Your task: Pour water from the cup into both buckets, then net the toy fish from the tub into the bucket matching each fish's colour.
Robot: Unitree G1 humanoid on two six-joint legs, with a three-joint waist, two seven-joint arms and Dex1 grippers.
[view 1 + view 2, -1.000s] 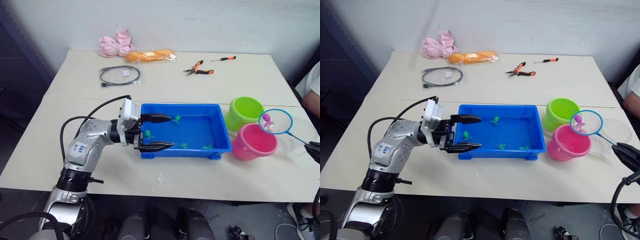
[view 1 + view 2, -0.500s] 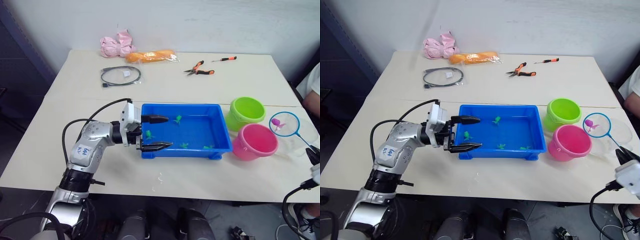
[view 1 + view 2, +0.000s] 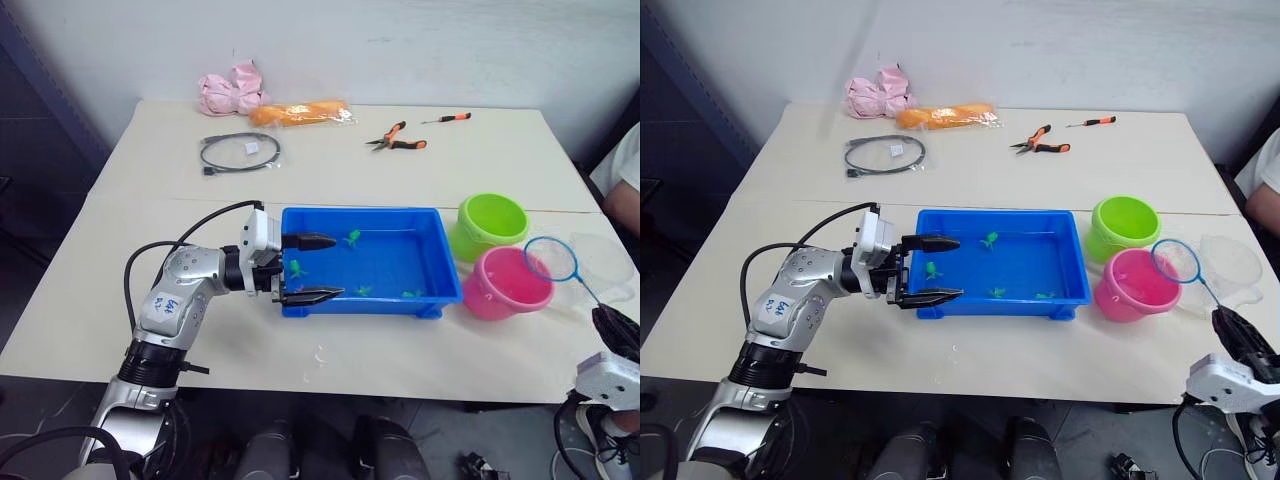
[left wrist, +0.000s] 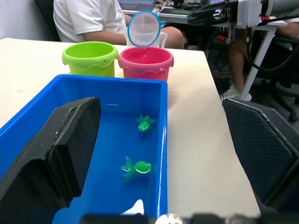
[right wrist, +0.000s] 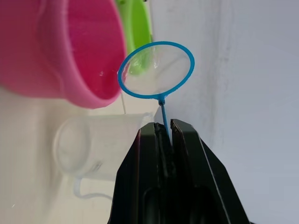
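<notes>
Right gripper (image 5: 166, 133) jaws clamp the net (image 5: 155, 70) handle; left gripper (image 3: 305, 268) jaws gape.

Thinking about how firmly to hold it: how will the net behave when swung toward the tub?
The net looks light, a thin hoop with fine mesh. Its slim handle may flex or twist in the right gripper, pinched only near its end. The mesh looks empty, so little load.

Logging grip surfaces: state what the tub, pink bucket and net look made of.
Tub: glossy blue moulded plastic, going by its sheen.
Pink bucket: opaque smooth plastic, probably.
Net: fine see-through mesh in a light blue hoop, likely plastic.
</notes>
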